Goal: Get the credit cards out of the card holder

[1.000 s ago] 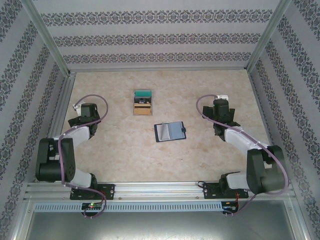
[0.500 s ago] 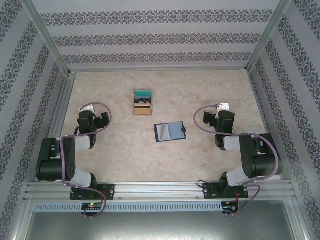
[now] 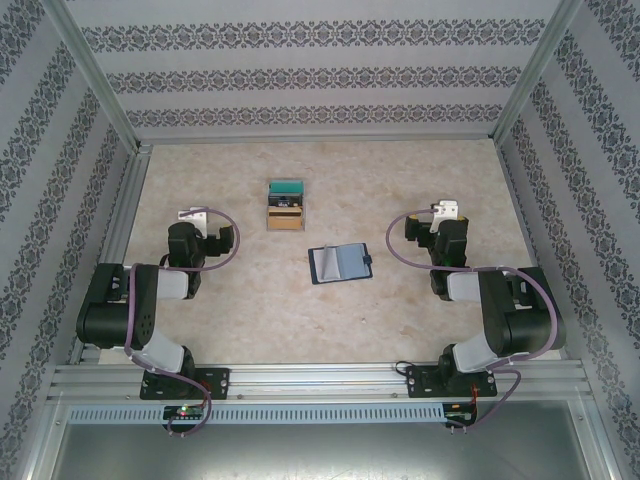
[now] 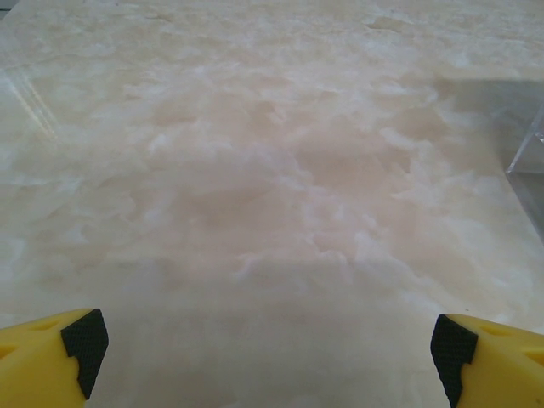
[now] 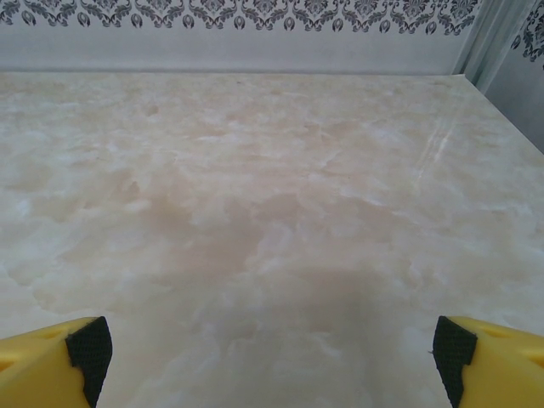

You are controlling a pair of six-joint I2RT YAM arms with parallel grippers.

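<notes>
The card holder (image 3: 341,264) lay open and flat near the middle of the worktop (image 3: 250,300), slightly toward its right edge, between the two arms and touched by neither. From the top view it was small. A navy border, a pale grey left half and a bluer, banded right half could be read, and a short tab stuck out on its right side. Whether credit cards sat in the sleeves could not be told at that size; cards and clear sleeves blurred into one another.

Toward the far edge and a little left, well apart from the holder, stood a tan wooden box (image 3: 285,204) with a teal top. Its front detail was too fine to make out.

The left gripper (image 4: 270,344) had its jaws spread wide. Only the tips of its yellow fingers (image 4: 47,355) showed, cut off at the bottom corners, each with a black pad on its inner face. The right gripper (image 5: 272,344) stood the same way — jaws spread wide over bare surface, nothing between them.

The worktop was glossy and marbled in cream and beige. A pale grey shape (image 4: 510,127) cut off at the right of the left wrist view could not be identified.
</notes>
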